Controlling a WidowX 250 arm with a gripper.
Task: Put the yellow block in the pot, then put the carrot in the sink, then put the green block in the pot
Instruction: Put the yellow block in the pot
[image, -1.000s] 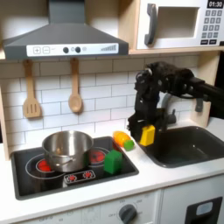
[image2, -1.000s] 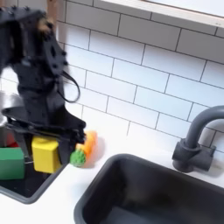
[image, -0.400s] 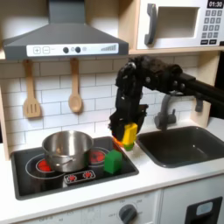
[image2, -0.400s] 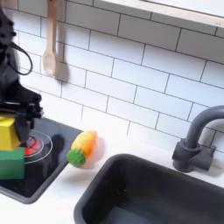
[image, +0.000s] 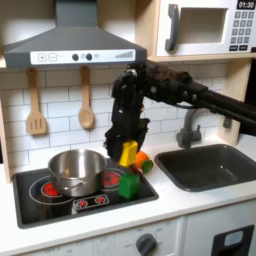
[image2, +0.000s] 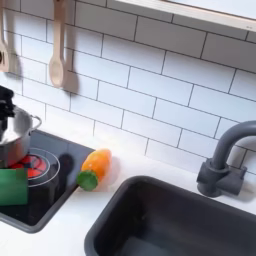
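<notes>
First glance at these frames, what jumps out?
The black arm reaching across the toy kitchen, its gripper shut on the yellow block in the air between the pot and the sink. Then the carrot lying on the white counter between stovetop and sink, and the green block on the stovetop.

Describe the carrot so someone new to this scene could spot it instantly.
Start at the sink, the dark grey basin with the curved faucet. On the white counter between it and the black stovetop lies the carrot, on its side. It is the one stubby orange piece with a green tip, unlike the green block on the stovetop.
</notes>
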